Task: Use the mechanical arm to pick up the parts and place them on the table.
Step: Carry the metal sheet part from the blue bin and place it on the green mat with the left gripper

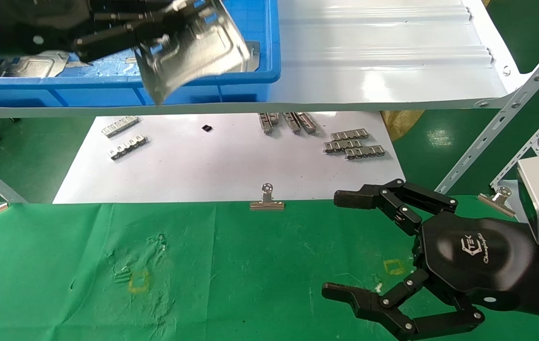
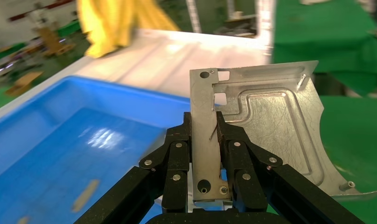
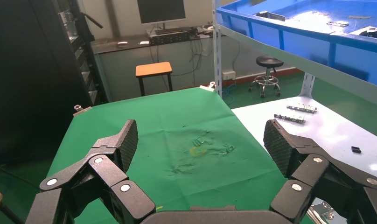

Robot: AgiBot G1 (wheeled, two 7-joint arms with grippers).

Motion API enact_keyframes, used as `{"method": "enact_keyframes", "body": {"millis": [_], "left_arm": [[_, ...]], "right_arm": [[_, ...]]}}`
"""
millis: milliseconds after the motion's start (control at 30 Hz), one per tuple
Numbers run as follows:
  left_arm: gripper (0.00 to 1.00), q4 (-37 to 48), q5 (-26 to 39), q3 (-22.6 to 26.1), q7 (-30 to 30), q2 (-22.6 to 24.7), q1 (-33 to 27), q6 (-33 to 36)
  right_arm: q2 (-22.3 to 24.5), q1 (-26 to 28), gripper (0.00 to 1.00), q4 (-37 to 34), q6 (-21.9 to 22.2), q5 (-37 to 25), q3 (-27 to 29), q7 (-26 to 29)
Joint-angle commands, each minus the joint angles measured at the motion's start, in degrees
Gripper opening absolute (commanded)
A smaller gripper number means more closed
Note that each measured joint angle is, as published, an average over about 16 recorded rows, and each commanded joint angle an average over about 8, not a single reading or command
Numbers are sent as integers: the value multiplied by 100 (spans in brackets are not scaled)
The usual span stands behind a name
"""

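Observation:
My left gripper (image 1: 156,28) is at the top left, over the blue bin (image 1: 265,71), and is shut on a silvery stamped part (image 1: 198,49) that hangs tilted above the bin's front wall. In the left wrist view the fingers (image 2: 177,158) clamp the part's folded edge, and the plate (image 2: 275,126) with its embossed channel and square cutouts spreads out beyond them. A second part (image 1: 37,64) lies in the bin. My right gripper (image 1: 339,244) is open and empty, high over the green table (image 1: 231,265) at the right; the right wrist view shows it (image 3: 200,144) above the cloth.
A glossy white shelf (image 1: 383,61) carries the bin. Below it a white sheet (image 1: 212,166) holds small toothed strips (image 1: 352,143). Binder clips (image 1: 266,201) pin the cloth's far edge. Yellow square outlines (image 1: 139,281) mark the cloth. A slotted steel upright (image 1: 501,118) stands at the right.

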Motion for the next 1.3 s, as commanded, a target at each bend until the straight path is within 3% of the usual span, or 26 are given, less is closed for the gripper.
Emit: {"method": "enact_keyframes", "body": {"millis": [33,333,500,733,1100,1133,1300], "left_arm": [[0,-76,-18,6,124,-38,43,263],[0,-2066,-1046,674,374,-893,1104,285],[0,-2779,-994,1290,1097,-1292,1547,194],[0,-2432,-497,1948,2345,-1276,1793,170],[0,-1194,-365,2517,3268,-1037,1923,102],[2,-1090,-357,2541,3341,-1009,1933,89],[63,-603,-318,2623,3667,-859,1949,36]], "right_arm": [[0,0,100,0,0,0,0,0],[0,0,100,0,0,0,0,0],[0,0,100,0,0,0,0,0],[0,0,100,0,0,0,0,0],[0,0,100,0,0,0,0,0],[0,0,100,0,0,0,0,0],[0,0,100,0,0,0,0,0]]}}
